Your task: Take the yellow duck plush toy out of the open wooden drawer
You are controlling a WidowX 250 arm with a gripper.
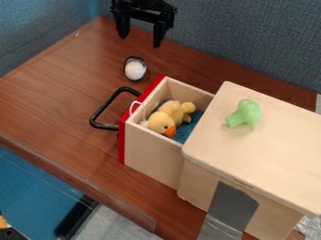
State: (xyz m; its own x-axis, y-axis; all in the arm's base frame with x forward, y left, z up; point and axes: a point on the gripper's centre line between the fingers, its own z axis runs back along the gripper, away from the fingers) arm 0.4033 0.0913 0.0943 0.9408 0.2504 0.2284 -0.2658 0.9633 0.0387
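Wood-brown tabletop [63,79] spans most of the view, with grey-blue fabric panels [251,42] standing along its far side and at the upper left. Largest object on it: a pale wooden box [276,145] at the right, its flat lid-like top having rounded corners. A drawer [153,159] projects from the box toward the left, pulled out and open at the top; its front panel [121,145] is red. The gripper [140,35] is at the top edge of the view, left of centre, fingers pointing down and spread well apart: open, with a gap between them. It is above the far part of the tabletop, apart from the drawer. A dark grey tape strip [233,206] runs down the near side of the box, with a shinier silvery stretch below it. A black D-shaped handle [105,105] juts from the red front. Inside the drawer, a yellow plush duck [164,119] with an orange beak lies near the red front, blue material [188,130] beside and beneath it. A light green, rounded toy [246,113] with a short, thick stem rests on the box top, near its far left corner. Smallest main item: a white rounded object [134,69] with a dark rim, on the tabletop between gripper and handle; of the things there, it is nearest to the gripper. A thin white loop [131,108] hangs at the drawer's red front.
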